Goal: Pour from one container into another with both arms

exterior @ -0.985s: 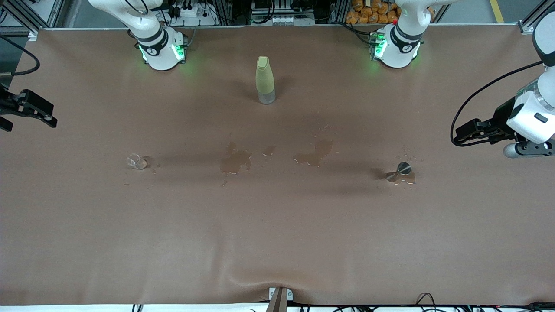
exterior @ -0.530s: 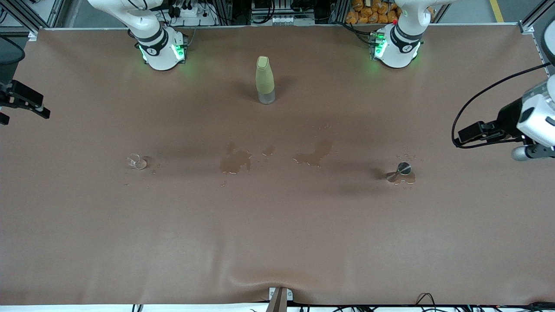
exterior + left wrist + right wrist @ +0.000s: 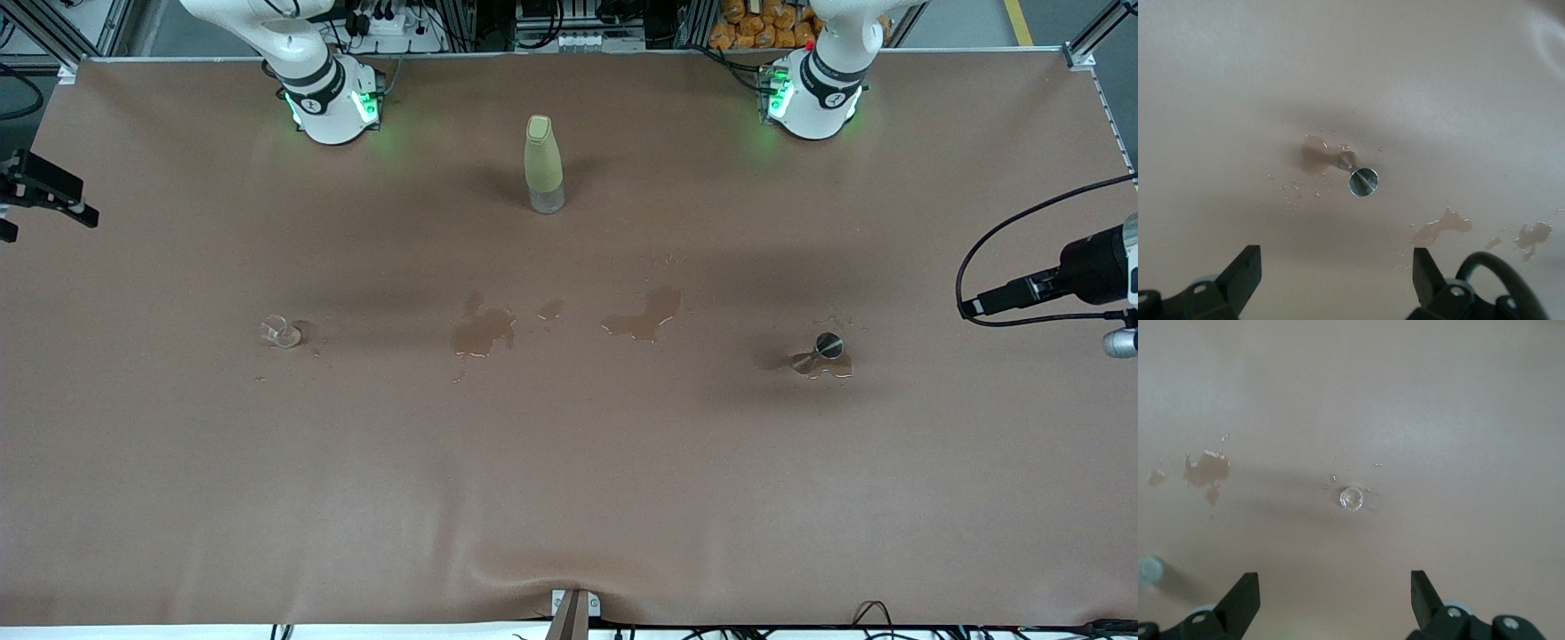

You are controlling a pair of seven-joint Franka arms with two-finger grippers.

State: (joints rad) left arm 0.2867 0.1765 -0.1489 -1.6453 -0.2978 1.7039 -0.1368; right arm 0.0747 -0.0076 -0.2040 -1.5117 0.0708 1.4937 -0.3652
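The tiny clear glass cup [image 3: 281, 332] stands toward the right arm's end of the table, ringed by a few droplets. In the right wrist view the glass cup [image 3: 1351, 498] lies well below my right gripper [image 3: 1335, 597], which is open and empty, high over that end of the table. Only part of its black hand [image 3: 49, 187] shows in the front view. The small grey metal cup [image 3: 822, 353] stands in a wet patch toward the left arm's end. My left gripper [image 3: 1337, 277] is open and empty, high above the metal cup [image 3: 1363, 181].
A tall yellow-green bottle [image 3: 542, 164] stands between the two arm bases. Dark spill patches [image 3: 483, 331] [image 3: 645, 316] mark the brown cloth between the cups. The left arm's wrist and black cable [image 3: 1058, 284] hang at the table's end.
Both arms have drawn outward toward their ends of the table; the right hand has slid almost out of the front view. Both cups and the bottle stayed put.
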